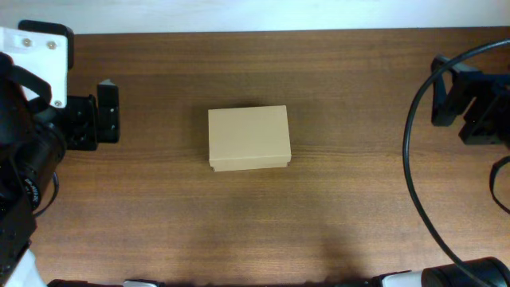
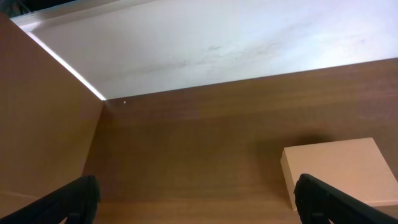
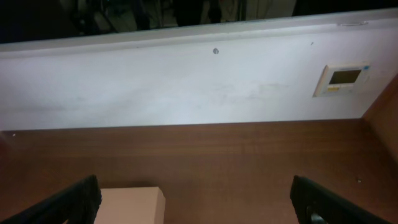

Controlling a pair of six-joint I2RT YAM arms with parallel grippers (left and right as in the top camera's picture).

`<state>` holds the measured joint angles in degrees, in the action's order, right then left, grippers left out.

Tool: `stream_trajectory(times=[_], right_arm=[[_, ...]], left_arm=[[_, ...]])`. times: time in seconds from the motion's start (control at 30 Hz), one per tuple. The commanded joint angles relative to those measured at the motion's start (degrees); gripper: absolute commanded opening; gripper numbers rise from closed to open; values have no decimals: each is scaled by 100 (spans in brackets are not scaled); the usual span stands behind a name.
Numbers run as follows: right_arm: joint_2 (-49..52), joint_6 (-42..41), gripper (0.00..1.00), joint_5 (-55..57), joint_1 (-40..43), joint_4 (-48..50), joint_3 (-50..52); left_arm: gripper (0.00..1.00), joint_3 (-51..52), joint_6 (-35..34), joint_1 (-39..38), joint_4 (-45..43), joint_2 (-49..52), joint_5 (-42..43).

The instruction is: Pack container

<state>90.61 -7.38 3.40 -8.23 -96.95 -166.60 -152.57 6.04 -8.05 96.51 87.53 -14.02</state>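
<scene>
The box [image 1: 249, 138] sits shut in the middle of the tabletop [image 1: 358, 199], long side pointing arm to arm. My left fingers [image 1: 108, 113] (spread apart, like my right fingers [image 1: 451, 99]) are nearer.

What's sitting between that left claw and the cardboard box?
Nothing: only bare table lies between the left gripper and the container, as the overhead view shows.

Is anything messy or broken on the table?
No, nothing stands out. The box sits flat and shut in the middle of the table, with no dents or spills showing.
</scene>
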Motion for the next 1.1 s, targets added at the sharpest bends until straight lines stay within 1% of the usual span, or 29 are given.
stream_trajectory(times=[0.0,0.1,0.2,0.27,0.43,0.53,0.6,0.77,0.93,1.07], right_arm=[[-44,-13,99,-7,39,-13,22],[-280,-15,99,280,39,289,192],[-769,-15,99,315,48,1189,957],[-1228,-17,99,310,48,1982,1788],[-2686,-13,99,317,48,4087,4562],[-3576,-13,99,457,48,4955,6124],[-4159,-13,99,632,48,5176,7055],[-5480,-15,99,885,50,5178,9005],[-6603,-15,99,931,142,5178,10703],[-7394,-15,99,929,470,5274,11971]], left_arm=[[100,-4,28,35,13,-13,-79],[100,-4,28,35,13,-13,-79],[100,-4,28,35,13,-13,-79],[100,-7,28,35,13,-13,-79],[100,-4,28,35,13,-13,-79],[100,-4,28,35,13,-13,-79],[100,-7,28,35,13,-13,-79],[100,-4,28,35,13,-13,-79],[100,-4,28,35,13,-13,-79],[100,-4,26,35,13,-13,-79]])
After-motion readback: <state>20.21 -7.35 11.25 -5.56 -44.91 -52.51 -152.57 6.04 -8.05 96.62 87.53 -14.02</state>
